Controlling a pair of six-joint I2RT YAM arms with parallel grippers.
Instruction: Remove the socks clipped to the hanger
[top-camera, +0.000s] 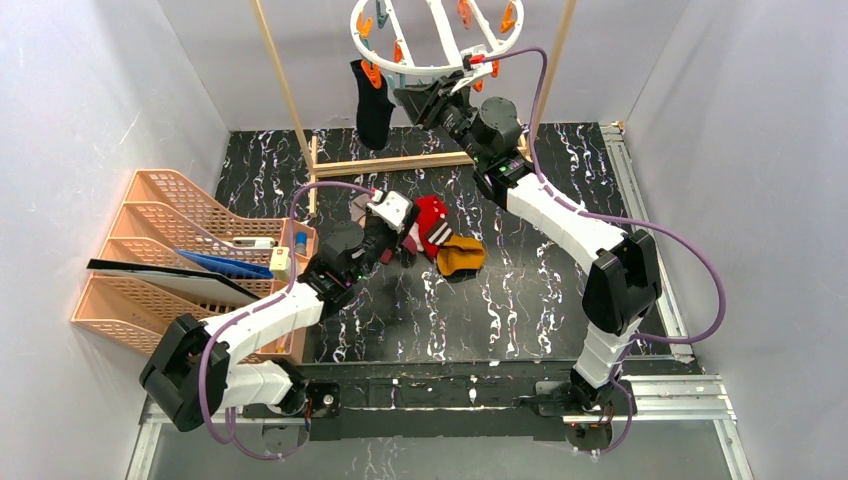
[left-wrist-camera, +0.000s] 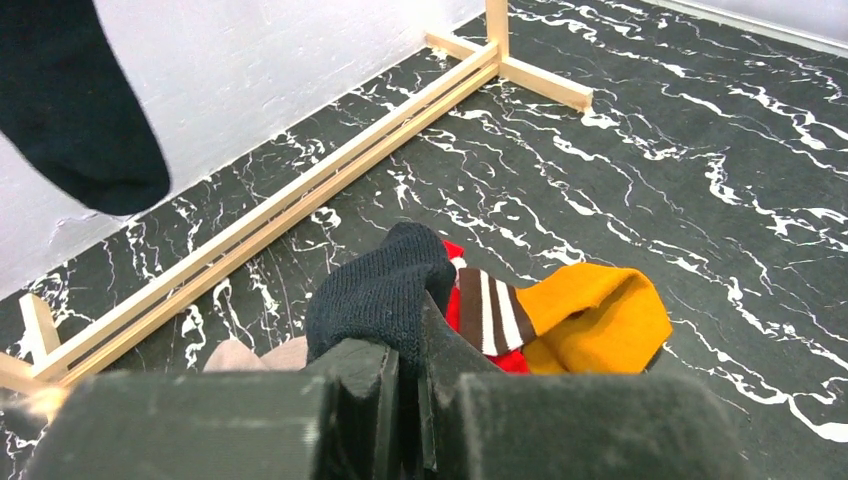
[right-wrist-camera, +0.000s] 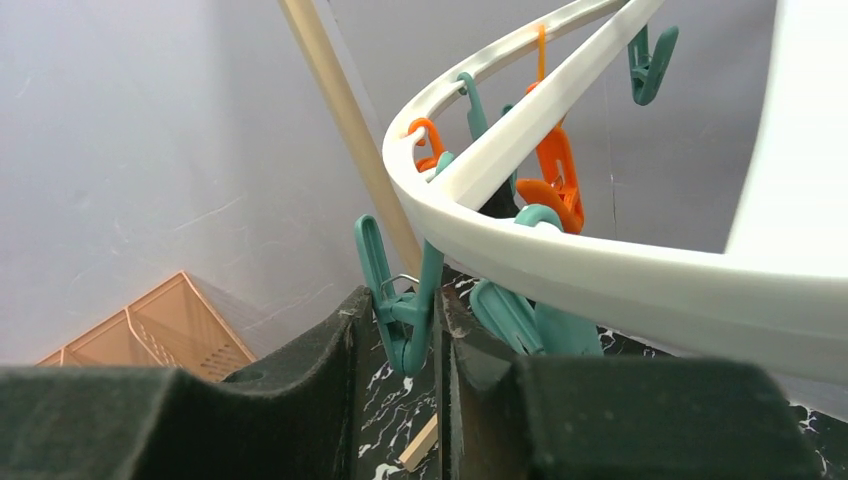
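The white ring hanger (top-camera: 420, 68) hangs at the back with orange and teal clothespins. One black sock (top-camera: 372, 105) is still clipped to it and dangles on its left side. My right gripper (top-camera: 425, 100) is raised under the ring (right-wrist-camera: 600, 270), shut on a teal clothespin (right-wrist-camera: 400, 300) that holds no sock. My left gripper (top-camera: 403, 238) is low over the table, shut on a dark navy sock (left-wrist-camera: 380, 290). Below it lie a red striped sock (left-wrist-camera: 490, 310), a mustard sock (left-wrist-camera: 600, 320) and a beige sock (left-wrist-camera: 255, 355).
The wooden rack frame (top-camera: 395, 163) stands across the back of the marble table, with its pole (right-wrist-camera: 345, 110) close beside the right gripper. Orange stacked trays (top-camera: 160, 250) line the left side. White walls enclose the table.
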